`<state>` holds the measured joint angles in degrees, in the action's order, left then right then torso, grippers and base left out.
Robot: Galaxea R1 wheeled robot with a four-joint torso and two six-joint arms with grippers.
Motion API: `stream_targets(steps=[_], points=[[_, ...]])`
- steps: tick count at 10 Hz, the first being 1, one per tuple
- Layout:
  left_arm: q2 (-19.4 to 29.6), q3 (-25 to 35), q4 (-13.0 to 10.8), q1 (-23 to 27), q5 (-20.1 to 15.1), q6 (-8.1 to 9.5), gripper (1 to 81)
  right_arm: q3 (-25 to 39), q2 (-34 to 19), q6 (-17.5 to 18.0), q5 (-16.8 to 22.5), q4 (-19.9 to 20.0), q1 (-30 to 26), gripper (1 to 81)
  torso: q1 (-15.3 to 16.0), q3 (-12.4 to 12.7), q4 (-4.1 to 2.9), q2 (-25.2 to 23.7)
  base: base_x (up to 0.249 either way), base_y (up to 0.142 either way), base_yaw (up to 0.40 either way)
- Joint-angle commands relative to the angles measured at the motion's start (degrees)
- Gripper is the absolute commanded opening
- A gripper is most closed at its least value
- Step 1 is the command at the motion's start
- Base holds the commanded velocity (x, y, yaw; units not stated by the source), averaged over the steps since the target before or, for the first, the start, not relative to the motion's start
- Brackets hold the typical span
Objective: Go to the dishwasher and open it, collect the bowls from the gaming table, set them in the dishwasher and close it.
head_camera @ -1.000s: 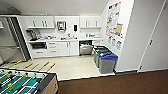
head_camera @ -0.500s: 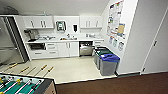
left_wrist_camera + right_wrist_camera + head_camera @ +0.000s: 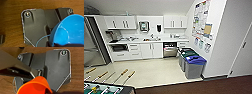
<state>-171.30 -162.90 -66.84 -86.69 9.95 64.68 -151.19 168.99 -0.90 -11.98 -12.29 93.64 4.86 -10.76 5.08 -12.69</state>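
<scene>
The dishwasher (image 3: 170, 49) sits under the counter at the far wall of the kitchenette, steel-fronted with a dark band at its top. I cannot tell whether its door is open. In the left wrist view a bright blue bowl (image 3: 70, 31) hangs tilted above the brown wood floor, with my left gripper (image 3: 53, 44) shut on its rim. An orange bowl (image 3: 33, 85) hangs the same way in the right wrist view, my right gripper (image 3: 50, 91) shut on its edge. The gaming table is partly in view.
A blue-lidded bin (image 3: 194, 66) and a green-lidded bin (image 3: 187, 53) stand against the right wall, just right of the dishwasher. A table-football table (image 3: 99, 88) pokes in at the near left. A tall fridge (image 3: 94, 50) is at the left, a door (image 3: 241, 55) at the right.
The whole head view has shifted: the kitchenette sits slightly nearer and the table-football table has slid lower into the corner, so the camera has moved.
</scene>
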Motion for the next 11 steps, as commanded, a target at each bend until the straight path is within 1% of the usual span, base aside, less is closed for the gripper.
stream_targets(steps=[1,11], points=[[0.3,-0.4,0.2,2.3,-1.9,-0.08,1.0,0.0,-0.2,-0.2,2.7,-0.9,-1.5,1.0,0.0,0.0,0.00,0.0,0.229,0.000,0.000],[0.3,-0.3,0.3,2.3,-1.9,-0.08,1.0,-0.1,0.0,-0.2,2.7,-0.9,-1.6,1.0,0.0,0.0,0.00,0.0,0.229,0.000,0.000]])
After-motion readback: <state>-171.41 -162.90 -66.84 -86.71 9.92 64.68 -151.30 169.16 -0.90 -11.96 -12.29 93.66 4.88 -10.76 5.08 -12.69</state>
